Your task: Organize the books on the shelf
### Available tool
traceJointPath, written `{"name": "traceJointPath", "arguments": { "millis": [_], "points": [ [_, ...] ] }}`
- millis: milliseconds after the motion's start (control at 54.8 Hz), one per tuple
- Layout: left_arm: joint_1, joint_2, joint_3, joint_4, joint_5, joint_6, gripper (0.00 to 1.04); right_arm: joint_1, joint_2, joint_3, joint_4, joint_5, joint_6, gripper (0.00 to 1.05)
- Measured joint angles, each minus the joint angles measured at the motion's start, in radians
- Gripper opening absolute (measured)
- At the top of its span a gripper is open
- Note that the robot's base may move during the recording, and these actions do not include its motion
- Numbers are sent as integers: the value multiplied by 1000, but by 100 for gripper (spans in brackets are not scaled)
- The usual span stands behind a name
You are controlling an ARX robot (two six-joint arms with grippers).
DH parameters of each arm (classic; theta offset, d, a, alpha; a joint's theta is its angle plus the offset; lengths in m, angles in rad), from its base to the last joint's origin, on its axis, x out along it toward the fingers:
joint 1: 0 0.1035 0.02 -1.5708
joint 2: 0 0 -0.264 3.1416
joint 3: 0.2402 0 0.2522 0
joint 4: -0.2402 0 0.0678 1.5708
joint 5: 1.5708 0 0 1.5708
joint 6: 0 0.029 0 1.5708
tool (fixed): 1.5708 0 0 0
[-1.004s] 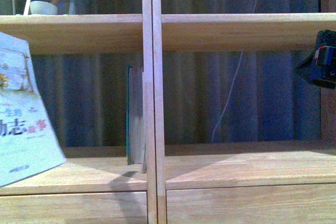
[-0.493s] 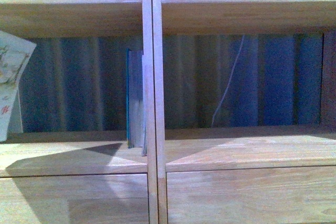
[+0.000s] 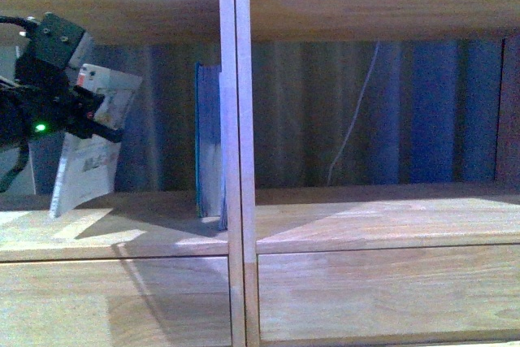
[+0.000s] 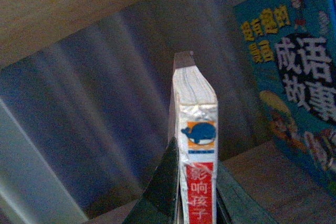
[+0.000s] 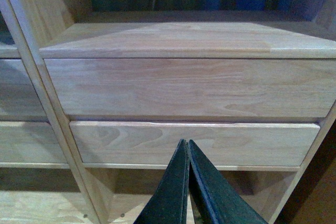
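**Putting the thin book beside the teal book**

Standing against the middle post of the shelf (image 3: pixel 231 160) is the teal book (image 3: pixel 208 148), upright, with its long side running up and down. The thin paperback (image 3: pixel 91 148) is held by the left gripper (image 3: pixel 93 119), to the left of the teal book in the same compartment and well apart from it. Its jaws are closed on the book's spine. The paperback leans a little, and its bottom edge seems to touch the shelf board, though the light is poor. It must be slid right, toward the teal book, and stood straight. The left arm is the nearer one. The right gripper (image 5: pixel 187 182) is pressed shut with nothing in it, lower down by the drawers (image 5: pixel 194 142).
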Motion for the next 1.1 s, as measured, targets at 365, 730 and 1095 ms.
{"name": "traceJointPath", "arguments": {
  "millis": [365, 730, 1095],
  "points": [
    [-105, 191, 209, -35, -51, -47, 7, 0, -164, -58, -98, 0, 0, 3],
    [-139, 239, 252, -46, -145, -79, 31, 0, -284, -99, -164, 1, 0, 3],
    [-143, 180, 139, -45, -181, -185, 85, 0, -410, -99, -287, 0, 0, 3]
  ]
}}
